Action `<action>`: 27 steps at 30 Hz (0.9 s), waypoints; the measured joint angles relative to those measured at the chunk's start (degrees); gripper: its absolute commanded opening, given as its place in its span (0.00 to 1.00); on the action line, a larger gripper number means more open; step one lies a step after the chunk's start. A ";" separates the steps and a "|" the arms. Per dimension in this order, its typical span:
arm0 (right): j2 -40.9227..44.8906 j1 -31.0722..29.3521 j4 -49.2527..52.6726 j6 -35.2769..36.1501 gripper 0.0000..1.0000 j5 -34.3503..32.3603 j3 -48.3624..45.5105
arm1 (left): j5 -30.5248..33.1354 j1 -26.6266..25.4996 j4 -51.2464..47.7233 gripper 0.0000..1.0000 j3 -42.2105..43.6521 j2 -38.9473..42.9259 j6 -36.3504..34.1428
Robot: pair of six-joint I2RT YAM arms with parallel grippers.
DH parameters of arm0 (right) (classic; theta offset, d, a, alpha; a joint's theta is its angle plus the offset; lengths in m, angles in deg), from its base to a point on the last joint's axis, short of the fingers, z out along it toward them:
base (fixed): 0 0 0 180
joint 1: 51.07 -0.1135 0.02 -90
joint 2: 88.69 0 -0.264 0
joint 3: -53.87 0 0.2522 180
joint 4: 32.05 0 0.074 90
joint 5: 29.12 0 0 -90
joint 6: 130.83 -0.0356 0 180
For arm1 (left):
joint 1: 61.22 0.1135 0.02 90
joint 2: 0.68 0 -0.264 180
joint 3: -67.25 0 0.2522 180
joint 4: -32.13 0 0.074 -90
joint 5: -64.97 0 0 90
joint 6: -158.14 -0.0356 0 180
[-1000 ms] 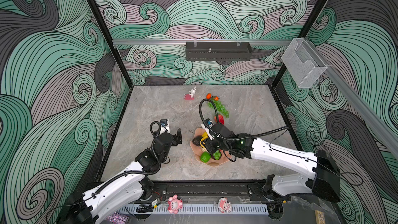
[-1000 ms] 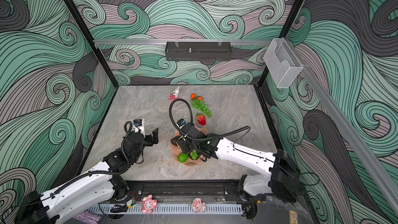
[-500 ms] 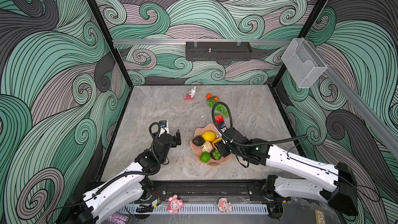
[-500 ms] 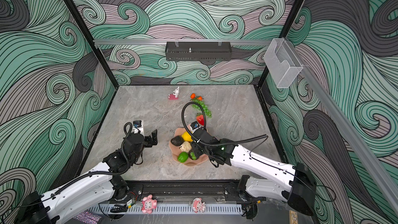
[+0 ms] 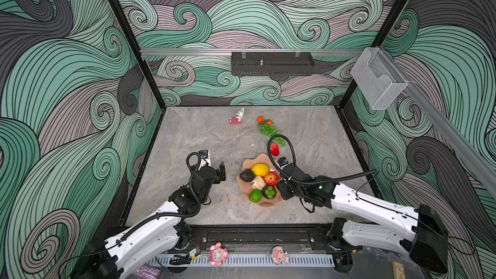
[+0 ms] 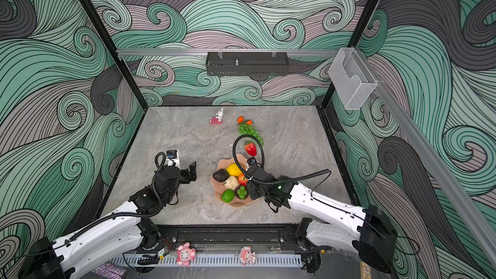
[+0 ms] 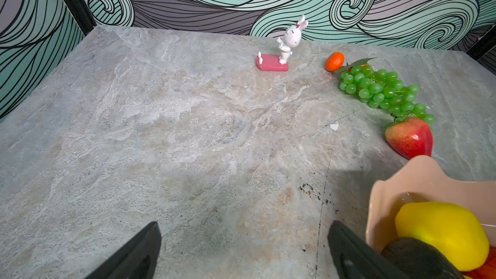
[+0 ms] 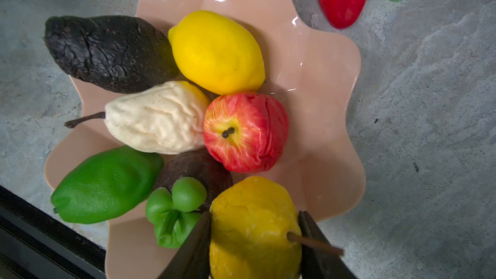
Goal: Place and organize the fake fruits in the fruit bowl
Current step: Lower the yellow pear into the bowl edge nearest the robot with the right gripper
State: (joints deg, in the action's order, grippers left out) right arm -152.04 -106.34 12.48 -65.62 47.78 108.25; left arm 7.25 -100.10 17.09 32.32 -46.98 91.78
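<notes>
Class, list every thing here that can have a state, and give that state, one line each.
fruit bowl, partly filled
left end effector, open, empty
right end effector, shut on yellow stemmed fruit
strawberry, lying on the table
grape bunch, lying on the table
small orange, on the table
rabbit figurine, upright

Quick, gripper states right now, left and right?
Left gripper: open, empty.
Right gripper: closed on a yellow stemmed fruit over the fruit bowl.
</notes>
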 measured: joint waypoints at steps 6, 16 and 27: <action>-0.26 0.02 -0.61 -0.76 0.48 -0.04 -0.79 | -0.15 0.24 0.00 0.99 0.00 -0.15 0.00; -1.84 0.26 -1.49 -1.01 0.51 -0.02 -1.03 | -0.17 0.37 0.00 0.99 0.00 -0.13 0.00; -2.32 0.26 -2.91 -1.79 0.54 -0.02 -2.89 | -0.17 0.50 0.00 0.99 0.00 -0.11 0.00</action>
State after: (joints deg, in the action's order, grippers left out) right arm -154.36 -106.08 9.57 -67.42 47.75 105.36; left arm 7.07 -99.59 17.09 32.32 -47.09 91.78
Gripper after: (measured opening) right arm 0.534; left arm 0.987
